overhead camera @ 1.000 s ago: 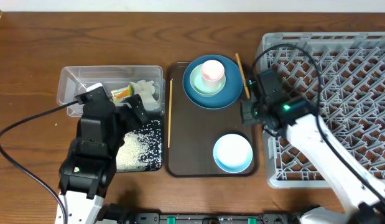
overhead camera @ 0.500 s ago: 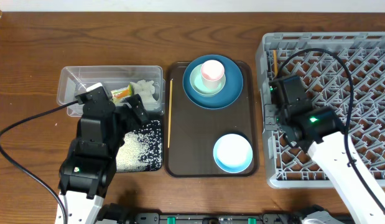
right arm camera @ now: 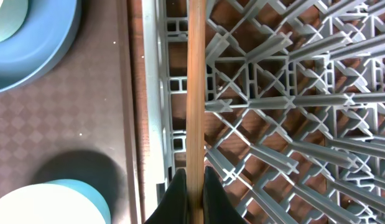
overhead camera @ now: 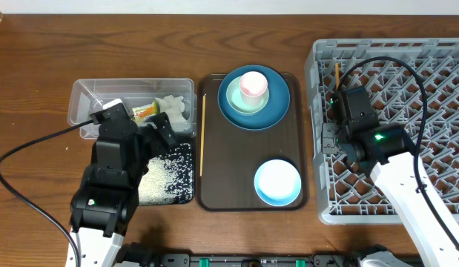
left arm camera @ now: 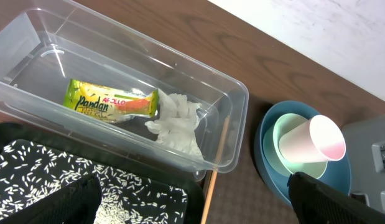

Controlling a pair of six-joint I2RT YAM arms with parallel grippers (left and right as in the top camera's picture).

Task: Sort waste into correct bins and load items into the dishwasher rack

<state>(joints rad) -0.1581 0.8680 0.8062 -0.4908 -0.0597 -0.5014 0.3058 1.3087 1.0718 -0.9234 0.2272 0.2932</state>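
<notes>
Overhead: right gripper sits over the left edge of the dishwasher rack. Fingers are pinched together on one chopstick. Right wrist view shows the stick running straight out from the fingertips, along the rack's left-hand row of cells, just inside the rim. Can't tell whether its far end touches the lattice.

Left gripper hangs over the black bin, next to the clear tub. Fingers are spread wide with nothing between them.

Tub holds the yellow-green wrapper and the crumpled napkin, touching each other. Rice grains are scattered across the black bin floor.

Second chopstick lies along the left rim of the brown tray, beside the tub.

At the far end of the tray, the blue plate carries the green bowl, with the pink cup lying tilted in it. Small light-blue bowl sits at the near right corner of the tray, well apart from the stack.

All of it is on the wooden table.
</notes>
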